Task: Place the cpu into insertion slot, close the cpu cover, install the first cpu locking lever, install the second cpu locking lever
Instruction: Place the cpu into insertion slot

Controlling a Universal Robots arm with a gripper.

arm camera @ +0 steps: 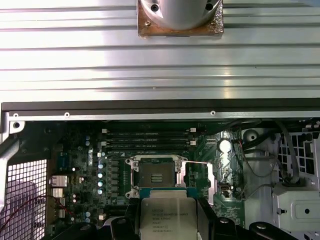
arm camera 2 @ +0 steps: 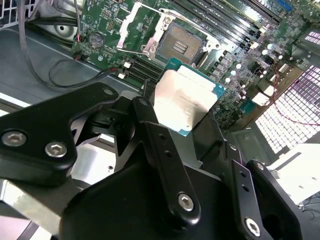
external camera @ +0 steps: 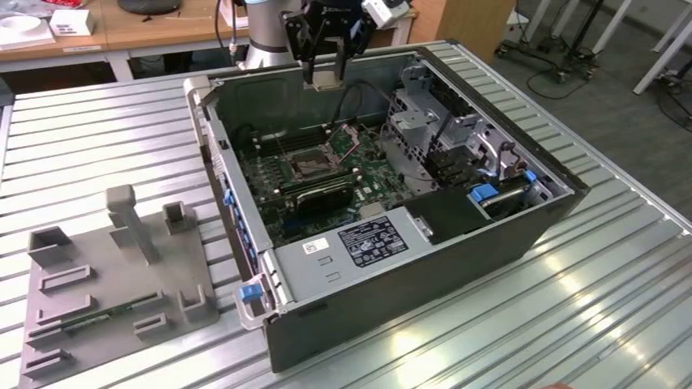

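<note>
the black two-fingered gripper (external camera: 324, 79) is clamped on the cpu (arm camera 2: 184, 102), a flat square chip with a pale silver-tan metal top, pinched by two opposite edges. it hangs high over the open dark computer case (external camera: 433, 267). the empty square insertion slot (arm camera: 156, 177) on the green motherboard (external camera: 368, 158) lies well below, seemingly a little aside of the chip

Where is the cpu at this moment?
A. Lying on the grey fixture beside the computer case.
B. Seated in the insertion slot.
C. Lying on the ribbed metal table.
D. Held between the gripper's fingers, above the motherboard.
D: in the second wrist view the gripper clamps the cpu by its edges, while the insertion slot beyond it is open and bare.
</note>
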